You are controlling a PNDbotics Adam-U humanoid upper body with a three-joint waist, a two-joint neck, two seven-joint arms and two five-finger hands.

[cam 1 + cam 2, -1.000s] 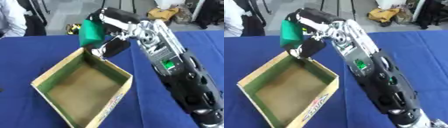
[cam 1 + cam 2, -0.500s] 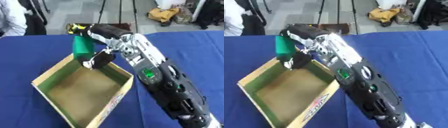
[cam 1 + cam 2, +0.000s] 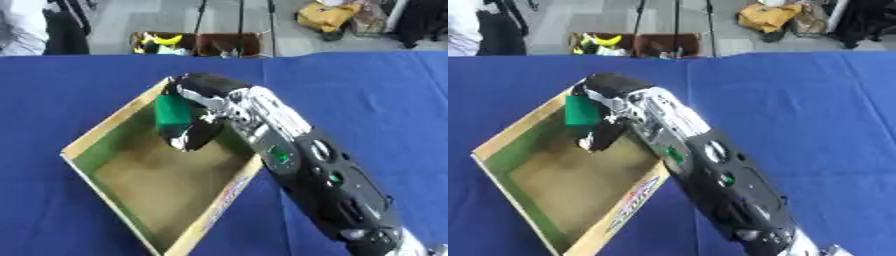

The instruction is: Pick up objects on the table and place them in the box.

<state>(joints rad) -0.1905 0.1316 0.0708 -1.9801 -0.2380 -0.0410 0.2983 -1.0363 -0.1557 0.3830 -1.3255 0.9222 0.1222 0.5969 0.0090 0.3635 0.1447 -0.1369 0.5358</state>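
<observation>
**Green Block Over the Box**

While reaching in from the lower right, stretching a long black arm with shiny silver parts across the blue tablecloth point(image 3: 376, 85). Curling the right hand point(image 3: 199, 116) round a green block point(image 3: 172, 111), with dark fingers point(image 3: 194, 137) hanging down below it. Holding that block inside the open top of the box point(image 3: 114, 125), near its far corner and close to the far left wall. Looking smooth and boxy, that block, with flat sides and a bright green colour. Not touching the floor of the box but hanging a little above it.

Sitting askew on the cloth, the box, like a diamond with one corner pointing away. Looking like cardboard: pale tan along the thin top edges, green on the inside walls, dull brown on the flat floor. Showing some red and blue print on the outer wall nearest the arm point(image 3: 636, 200).

Glowing with small green lights point(image 3: 280, 155) on the arm's thick, rounded shell. Lying soft and flat, the cloth, covering the whole table.

Beyond the far edge, showing a grey floor, thin black stand legs point(image 3: 241, 25), a low brown crate with something yellow in it point(image 3: 162, 42), and a yellow bag point(image 3: 328, 15).
</observation>
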